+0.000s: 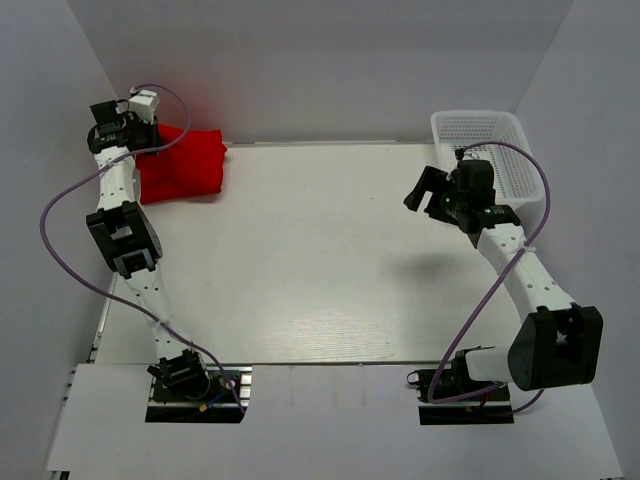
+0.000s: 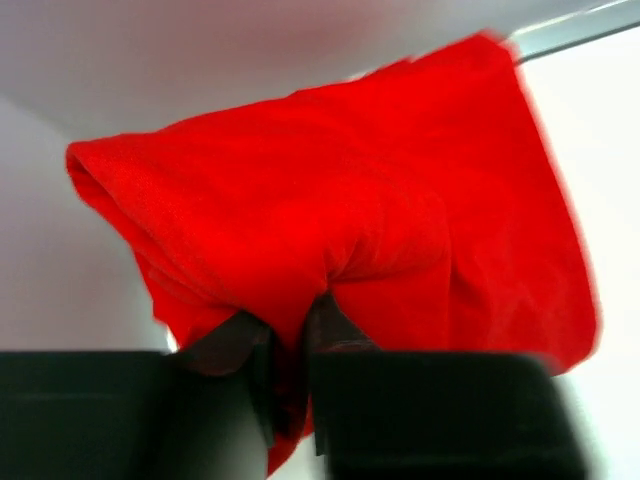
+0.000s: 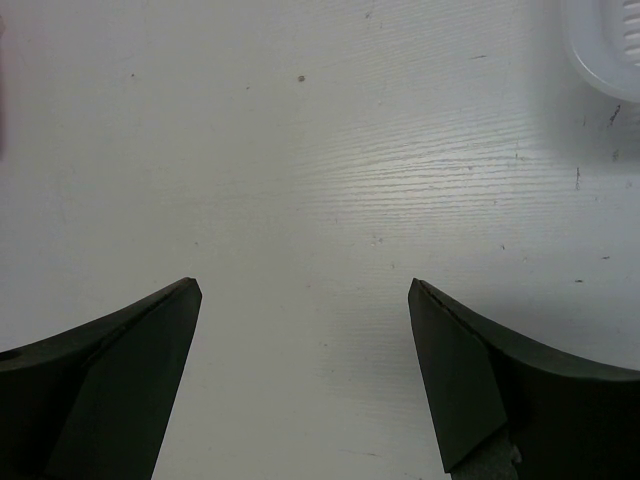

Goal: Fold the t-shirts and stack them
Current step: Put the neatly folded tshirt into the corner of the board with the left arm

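Shirt [image 1: 185,165]: bright red and plain. It lay as a folded bundle at the far left corner of the table [image 1: 320,250], close to the back edge. In the top view it was roughly rectangular, with a crumpled right edge. Its left side was hidden under the left arm's wrist. Whether the bundle was one shirt or several could not be told.

Left gripper [image 2: 290,330]: nearly closed, pinching a fold of the shirt. The wrist view showed the fingertips [image 2: 235,340] pressed into the cloth from either side. Red fabric was bunched in the narrow gap and puckered just above it. The cloth spread up and to the right of the grip, and a thick rolled fold ran along its upper left side. The cloth's right edge was blurred in that view. The pinched fold was lifted off the table. In the top view the left arm reached from its base at the near left edge out to the far corner.

Right gripper [image 1: 425,190]: jaws wide apart, holding nothing. Its wrist view showed only bare table between the fingers, with a corner of the basket [image 3: 610,60] at upper right. In the top view it hung over the right half of the table, well apart from the shirt and near the basket's left side. A soft shadow lay on the table below it.

Basket: white mesh, at the far right corner.

Cables: one purple cable [image 1: 60,215] looped along each arm.
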